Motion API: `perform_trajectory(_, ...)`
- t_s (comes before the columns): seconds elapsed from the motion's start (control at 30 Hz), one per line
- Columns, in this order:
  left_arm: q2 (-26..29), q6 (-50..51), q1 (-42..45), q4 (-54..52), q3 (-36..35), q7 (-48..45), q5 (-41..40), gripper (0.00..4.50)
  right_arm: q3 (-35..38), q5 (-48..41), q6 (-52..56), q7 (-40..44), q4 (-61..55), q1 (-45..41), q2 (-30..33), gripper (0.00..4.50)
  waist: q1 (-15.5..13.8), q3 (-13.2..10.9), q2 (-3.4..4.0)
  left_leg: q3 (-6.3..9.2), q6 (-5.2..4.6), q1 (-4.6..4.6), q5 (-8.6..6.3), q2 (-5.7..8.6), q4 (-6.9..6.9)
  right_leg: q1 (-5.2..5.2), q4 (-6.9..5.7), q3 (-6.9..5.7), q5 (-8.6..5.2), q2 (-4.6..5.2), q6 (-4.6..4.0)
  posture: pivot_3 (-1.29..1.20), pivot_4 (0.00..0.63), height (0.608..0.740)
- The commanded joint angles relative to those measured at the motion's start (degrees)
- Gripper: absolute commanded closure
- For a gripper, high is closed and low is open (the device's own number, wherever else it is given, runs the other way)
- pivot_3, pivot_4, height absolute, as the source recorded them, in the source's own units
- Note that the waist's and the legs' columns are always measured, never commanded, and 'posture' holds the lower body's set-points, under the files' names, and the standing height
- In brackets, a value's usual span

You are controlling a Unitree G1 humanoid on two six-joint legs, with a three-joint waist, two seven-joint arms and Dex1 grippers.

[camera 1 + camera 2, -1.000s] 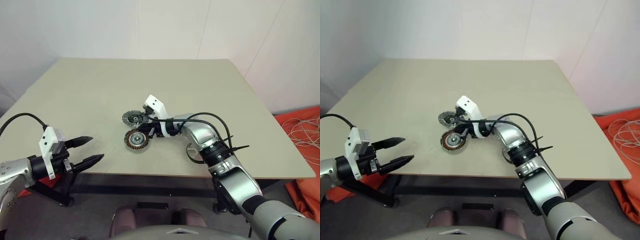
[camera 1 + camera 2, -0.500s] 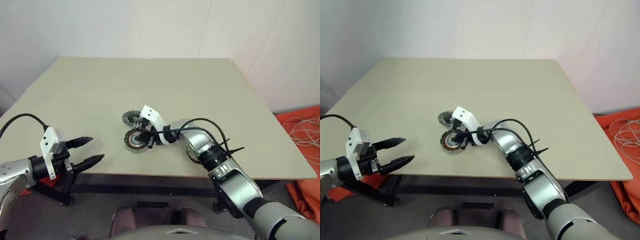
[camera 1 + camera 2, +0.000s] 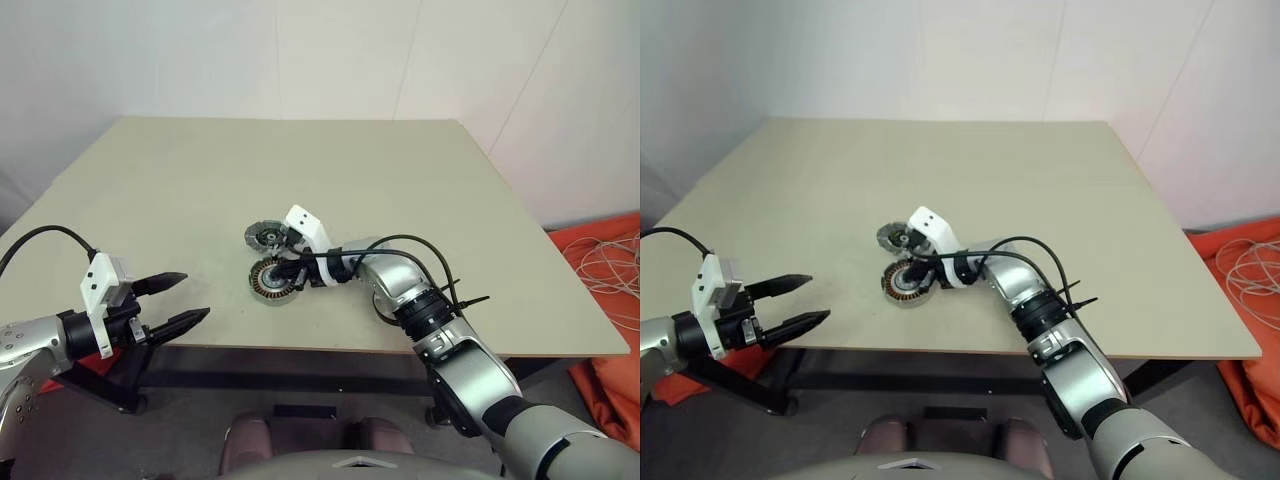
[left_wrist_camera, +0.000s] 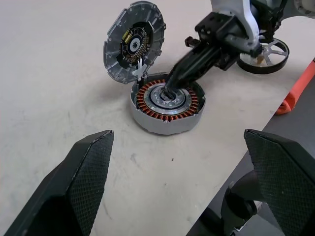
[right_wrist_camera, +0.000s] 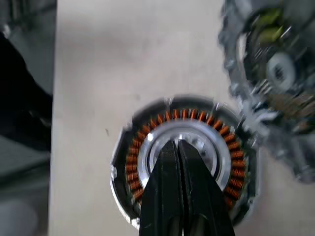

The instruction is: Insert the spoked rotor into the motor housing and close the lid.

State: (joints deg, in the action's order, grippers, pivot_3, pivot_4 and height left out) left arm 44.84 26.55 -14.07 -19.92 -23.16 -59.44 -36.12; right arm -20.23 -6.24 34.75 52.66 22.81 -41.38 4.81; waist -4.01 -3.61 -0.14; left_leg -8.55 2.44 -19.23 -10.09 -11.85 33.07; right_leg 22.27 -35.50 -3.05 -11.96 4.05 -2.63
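Note:
The motor housing (image 4: 168, 103), a silver disc with copper windings, lies near the table's front edge. The lid (image 4: 134, 44), grey with a dark inner centre, rests just behind it and touches its rim. My right gripper (image 5: 177, 145) is shut with nothing between its fingers, and its tips rest on the housing's silver centre (image 3: 274, 280). The spoked rotor (image 4: 275, 63), dark-rimmed with silver spokes, lies on the table in front of the right wrist. My left gripper (image 3: 186, 301) hangs open off the table's front left, pointing at the housing.
The beige table (image 3: 400, 180) stretches wide behind the parts. Its front edge runs close to the housing. Orange cloth with white cables (image 3: 610, 265) lies on the floor to the right. A black cable loops over my right forearm (image 3: 420, 250).
My right forearm has dropped and the shut gripper has come down from between lid and housing onto the housing's centre. The left arm has kept still.

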Motion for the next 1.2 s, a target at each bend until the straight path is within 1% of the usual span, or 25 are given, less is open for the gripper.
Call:
perform_trajectory(0.03, 0.3, -0.5, 0.8, -1.0, -0.5, 0.2, -0.5, 0.0, 3.4, -2.8, 0.2, -0.9, -1.9, -2.9, -1.5, 4.48, 0.0, 0.0, 0.0, 0.0, 0.0, -0.01, 0.0, 0.0, 0.0, 0.01, 0.0, 0.0, 0.0, 0.0, 0.0, 0.0, 0.0, 0.74)
perform_trajectory(0.13, 0.4, -0.5, 1.0, -0.9, -0.5, 0.2, -0.4, 0.0, 4.6, -3.8, 0.4, -1.3, -1.7, -3.4, -2.5, 4.48, 0.0, 0.0, 0.0, -0.01, 0.0, -0.02, 0.0, 0.01, -0.01, 0.01, -0.01, 0.0, 0.0, 0.0, -0.01, 0.0, 0.0, 0.74)
perform_trajectory(0.23, 0.4, -0.5, 0.9, -1.0, -0.7, 0.1, -0.5, 0.0, 3.3, -3.1, -0.5, -1.0, -0.7, -2.9, -2.5, 4.48, 0.0, 0.0, -0.01, -0.03, 0.0, -0.09, -0.01, 0.02, -0.04, 0.05, -0.01, 0.0, 0.01, 0.0, -0.01, 0.0, 0.0, 0.74)
perform_trajectory(0.5, 0.3, -0.4, 0.6, -1.4, -0.9, 0.3, -0.6, 0.0, -3.6, 3.6, -7.4, -1.2, 10.2, 0.6, -1.2, 4.48, 0.1, 0.0, 0.02, -0.06, 0.0, -0.2, -0.01, 0.03, -0.05, 0.16, -0.01, 0.0, 0.01, 0.01, -0.01, 0.0, 0.0, 0.74)
perform_trajectory(0.6, 0.5, -0.4, 0.3, -1.5, -1.3, 0.3, -0.7, 0.0, -1.6, 2.1, -6.9, -1.4, 10.5, -0.1, -2.2, 4.48, 0.1, 0.0, 0.08, -0.03, 0.0, 0.12, -0.01, 0.0, -0.05, -0.06, 0.0, 0.0, 0.0, 0.01, 0.0, 0.0, 0.0, 0.74)
perform_trajectory(0.77, 0.5, -0.6, 0.5, -1.3, -1.2, 0.3, -0.6, 0.0, 2.2, -0.2, -7.0, -1.7, 9.4, -2.3, -3.6, 4.48, 0.1, 0.0, 0.08, 0.0, 0.0, 0.12, -0.01, 0.01, -0.05, -0.06, 0.02, 0.01, 0.0, 0.01, 0.0, 0.0, 0.0, 0.74)
perform_trajectory(0.93, 0.5, -0.7, 0.5, -1.3, -1.2, 0.3, -0.6, 0.0, 7.8, -5.3, -3.9, -1.0, 4.3, -4.2, -4.1, 4.48, 0.0, -0.1, 0.05, 0.01, 0.01, 0.07, -0.01, 0.01, -0.05, -0.02, 0.02, 0.0, 0.0, 0.01, 0.0, 0.0, 0.0, 0.74)
perform_trajectory(1.1, 0.5, -0.7, 0.5, -1.0, -1.4, 0.3, -0.6, 0.0, 7.5, -5.6, -2.7, -0.2, 1.8, -4.1, -2.6, 4.48, 0.0, 0.0, 0.01, -0.02, 0.01, 0.04, 0.0, 0.0, -0.05, 0.0, 0.0, 0.0, 0.0, 0.0, 0.0, 0.0, 0.0, 0.74)
perform_trajectory(1.2, 0.5, -0.7, 0.8, -1.0, -1.2, 0.4, -0.6, 0.0, 4.8, -3.7, -3.8, 0.8, 2.0, -2.7, -1.4, 4.48, 0.0, 0.0, -0.05, -0.03, 0.0, -0.1, -0.01, 0.02, -0.05, 0.09, 0.0, 0.01, 0.01, 0.01, -0.01, 0.0, 0.0, 0.74)
